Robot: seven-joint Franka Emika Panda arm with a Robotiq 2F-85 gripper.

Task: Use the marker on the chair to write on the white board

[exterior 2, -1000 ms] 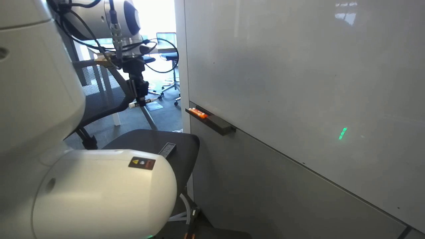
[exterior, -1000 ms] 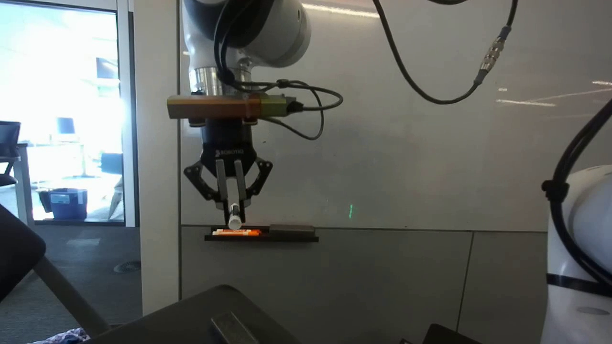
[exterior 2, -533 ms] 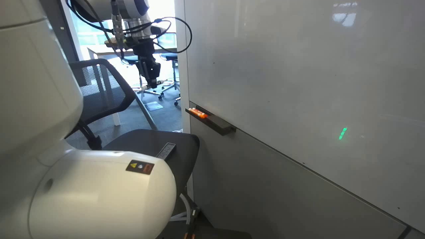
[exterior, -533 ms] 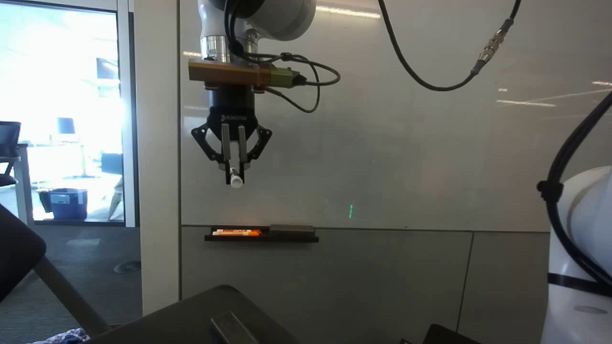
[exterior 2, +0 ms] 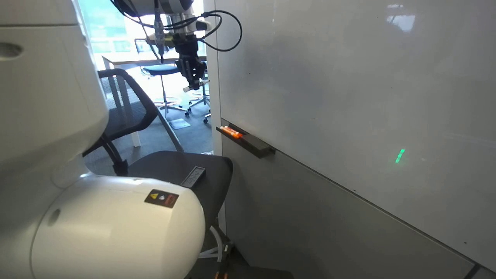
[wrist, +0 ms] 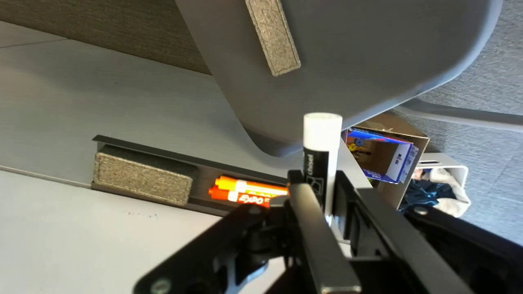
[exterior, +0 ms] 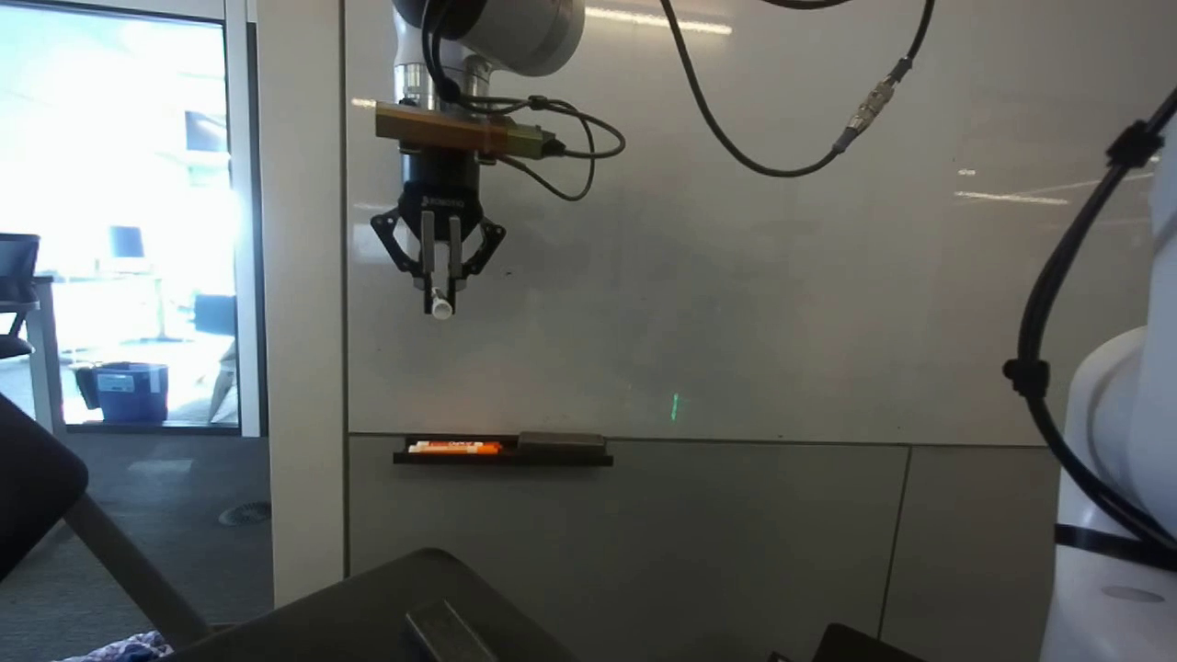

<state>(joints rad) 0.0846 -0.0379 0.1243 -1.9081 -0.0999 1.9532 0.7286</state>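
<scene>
A white marker with a black label is held between the fingertips of my gripper. In both exterior views the gripper points down, with the marker lying roughly level across it. One end of the marker is hidden by the fingers in the wrist view. The white board stands behind the gripper and bears a short green stroke. The marker looks apart from the board. The dark grey chair is below the gripper.
A dark tray ledge on the board's lower edge holds orange markers and an eraser. Another eraser lies on the chair. An open cardboard box stands on the floor.
The gripper has risen well above the tray with the marker in it. In an exterior view it has also moved right, nearer the board's edge. The cable and arm have shifted.
</scene>
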